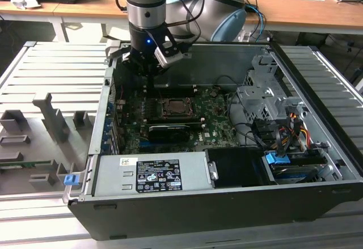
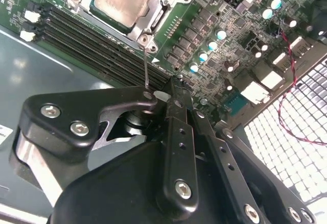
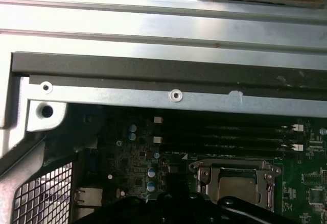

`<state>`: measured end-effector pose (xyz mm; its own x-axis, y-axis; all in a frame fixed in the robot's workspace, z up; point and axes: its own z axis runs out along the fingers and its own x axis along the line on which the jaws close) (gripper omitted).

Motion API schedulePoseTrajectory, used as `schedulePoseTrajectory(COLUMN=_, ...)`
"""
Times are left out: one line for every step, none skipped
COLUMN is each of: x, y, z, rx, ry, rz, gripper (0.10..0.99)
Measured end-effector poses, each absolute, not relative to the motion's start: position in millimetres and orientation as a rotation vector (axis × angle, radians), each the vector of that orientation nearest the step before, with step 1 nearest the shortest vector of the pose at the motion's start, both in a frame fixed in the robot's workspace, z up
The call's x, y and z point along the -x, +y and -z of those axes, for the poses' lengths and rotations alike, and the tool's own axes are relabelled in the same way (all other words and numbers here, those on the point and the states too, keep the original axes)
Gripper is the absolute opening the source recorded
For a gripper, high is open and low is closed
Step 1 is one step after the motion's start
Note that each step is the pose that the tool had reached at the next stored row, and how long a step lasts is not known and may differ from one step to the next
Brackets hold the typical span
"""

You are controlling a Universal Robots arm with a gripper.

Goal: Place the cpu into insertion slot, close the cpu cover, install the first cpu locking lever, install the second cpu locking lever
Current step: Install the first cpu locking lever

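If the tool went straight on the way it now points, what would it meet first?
Probably the thin locking lever right at the tip of the tool, then the black memory slots on the board beneath; depth is unclear.

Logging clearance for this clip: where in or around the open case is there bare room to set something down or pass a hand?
Free: the ribbed table beyond the case on the exterior view's left, and the black bay between power supply box and blue-tabbed drive. Crowded: around the cpu near the gripper, and the cable bundle.
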<state>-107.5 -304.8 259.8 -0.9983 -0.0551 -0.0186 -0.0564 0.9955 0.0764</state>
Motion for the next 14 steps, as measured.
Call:
schedulePoseTrajectory(x=107.7, y=-304.8, z=-259.7, rx=0.087, ry=3.121, rz=-0.121, gripper=0.106)
schedulePoseTrajectory(x=107.7, y=-304.6, z=-259.6, rx=0.087, ry=3.122, rz=-0.121, gripper=0.106)
schedulePoseTrajectory(x=107.7, y=-304.3, z=-259.4, rx=0.087, ry=3.122, rz=-0.121, gripper=0.106)
schedulePoseTrajectory(x=107.4, y=-303.5, z=-259.2, rx=0.087, ry=3.122, rz=-0.121, gripper=0.106)
schedulePoseTrajectory(x=106.3, y=-301.3, z=-258.8, rx=0.087, ry=3.122, rz=-0.121, gripper=0.106)
schedulePoseTrajectory(x=105.3, y=-300.3, z=-258.6, rx=0.087, ry=3.122, rz=-0.121, gripper=0.106)
schedulePoseTrajectory(x=104.6, y=-300.1, z=-258.5, rx=0.087, ry=3.122, rz=-0.121, gripper=0.106)
schedulePoseTrajectory(x=103.4, y=-299.9, z=-258.4, rx=0.087, ry=3.122, rz=-0.121, gripper=0.106)
schedulePoseTrajectory(x=102.7, y=-299.9, z=-258.3, rx=0.087, ry=3.122, rz=-0.121, gripper=0.106)
schedulePoseTrajectory(x=101.9, y=-299.9, z=-258.2, rx=0.087, ry=3.122, rz=-0.121, gripper=0.106)
schedulePoseTrajectory(x=100.9, y=-300.0, z=-258.2, rx=0.087, ry=3.122, rz=-0.121, gripper=0.106)
schedulePoseTrajectory(x=100.3, y=-299.9, z=-258.2, rx=0.087, ry=3.122, rz=-0.121, gripper=0.106)
schedulePoseTrajectory(x=99.7, y=-299.9, z=-258.2, rx=0.087, ry=3.122, rz=-0.121, gripper=0.106)
schedulePoseTrajectory(x=99.4, y=-299.9, z=-258.1, rx=0.087, ry=3.122, rz=-0.121, gripper=0.106)
